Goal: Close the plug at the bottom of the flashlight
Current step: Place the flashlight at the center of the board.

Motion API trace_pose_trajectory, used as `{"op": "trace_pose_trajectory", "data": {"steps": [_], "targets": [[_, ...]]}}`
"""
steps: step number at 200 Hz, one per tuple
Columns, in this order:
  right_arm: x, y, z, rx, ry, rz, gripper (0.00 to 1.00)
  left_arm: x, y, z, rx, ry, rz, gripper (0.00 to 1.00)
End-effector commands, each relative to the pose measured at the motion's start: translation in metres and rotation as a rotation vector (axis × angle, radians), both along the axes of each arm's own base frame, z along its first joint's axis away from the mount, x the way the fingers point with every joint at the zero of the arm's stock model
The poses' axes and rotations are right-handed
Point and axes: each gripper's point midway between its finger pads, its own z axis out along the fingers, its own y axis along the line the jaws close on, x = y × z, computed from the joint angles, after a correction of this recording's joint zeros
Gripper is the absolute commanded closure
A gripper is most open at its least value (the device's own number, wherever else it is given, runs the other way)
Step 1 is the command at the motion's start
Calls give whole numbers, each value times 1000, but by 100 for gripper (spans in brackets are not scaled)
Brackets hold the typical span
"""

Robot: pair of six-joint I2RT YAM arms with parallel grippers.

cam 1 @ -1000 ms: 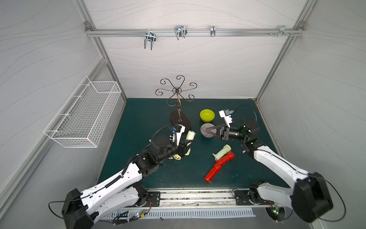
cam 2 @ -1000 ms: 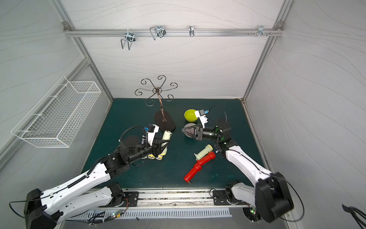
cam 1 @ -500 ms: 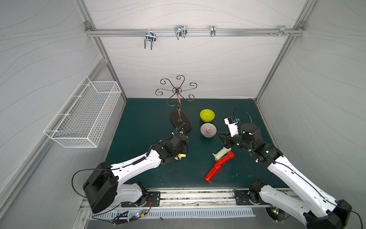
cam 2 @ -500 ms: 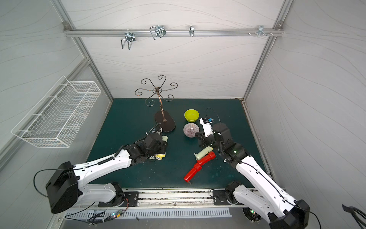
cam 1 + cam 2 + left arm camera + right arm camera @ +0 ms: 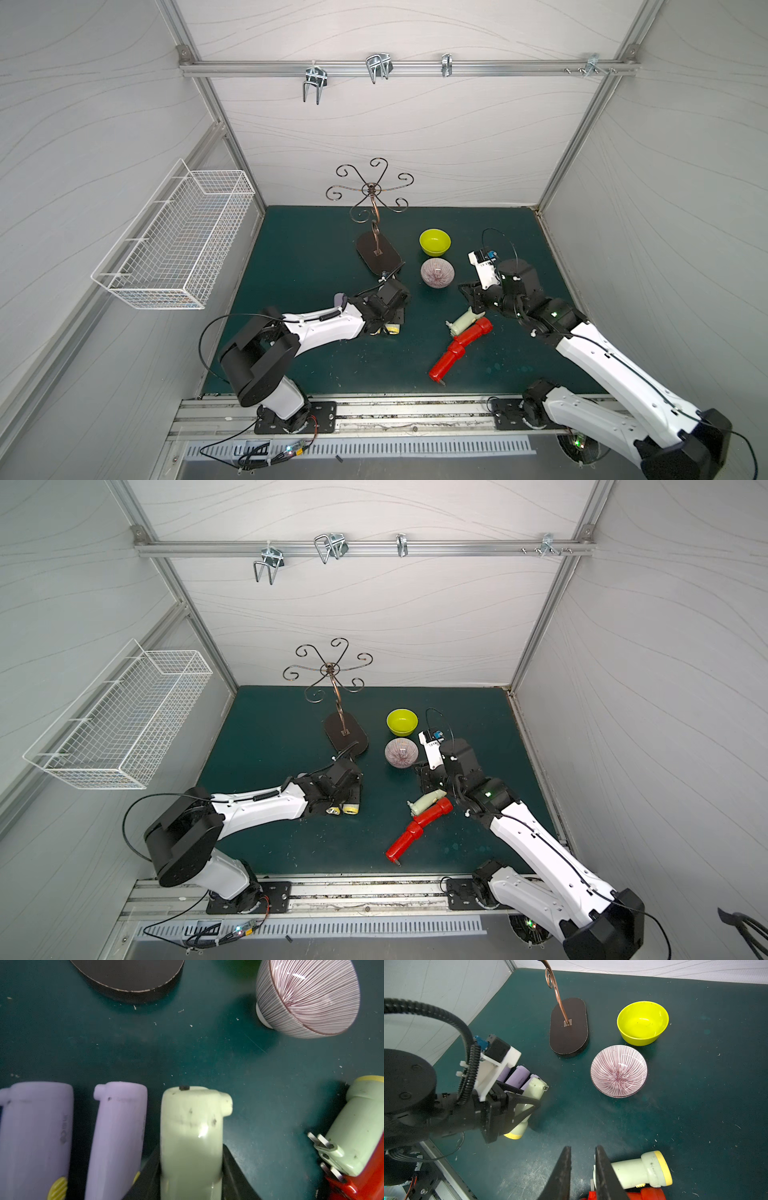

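My left gripper [image 5: 191, 1153] is shut on a pale green flashlight [image 5: 191, 1126], low over the mat; in both top views its yellow head [image 5: 392, 329] [image 5: 350, 809] pokes out under that gripper [image 5: 388, 322]. The flashlight's flat end faces the camera with no prongs showing. A second pale green flashlight [image 5: 464, 322] [image 5: 639, 1169] lies against a red one [image 5: 457, 349], its metal plug prongs [image 5: 320, 1140] sticking out. My right gripper [image 5: 583, 1150] [image 5: 471, 297] hangs just beside that flashlight's plug end, jaws slightly open with nothing between them.
Three lavender flashlights [image 5: 35, 1136] lie next to the held one. A striped bowl [image 5: 437, 272], a yellow-green bowl [image 5: 434, 242] and a wire stand on a dark oval base [image 5: 378, 257] sit behind. A wire basket [image 5: 178, 241] hangs on the left wall.
The left arm has come down, bringing its flashlight low beside the lavender ones. The right arm has swung back from near the striped bowl to the flashlight by the red one, and its jaws have parted.
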Motion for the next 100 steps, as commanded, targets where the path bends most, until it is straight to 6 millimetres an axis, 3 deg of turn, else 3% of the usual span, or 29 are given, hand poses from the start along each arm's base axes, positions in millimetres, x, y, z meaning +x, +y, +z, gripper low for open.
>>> {"op": "trace_pose_trajectory", "data": {"steps": [1,36,83,100], "targets": [[-2,3,-4,-10,8,21,74,19,-22,13,-56,-48,0,100],[-3,4,-5,-8,11,25,73,24,-23,-5,-28,-5,0,100],[-4,7,-6,1,14,41,72,24,-21,-21,-25,49,11,79],[-4,8,-6,4,16,44,72,24,-20,-22,-17,50,16,65]]}}
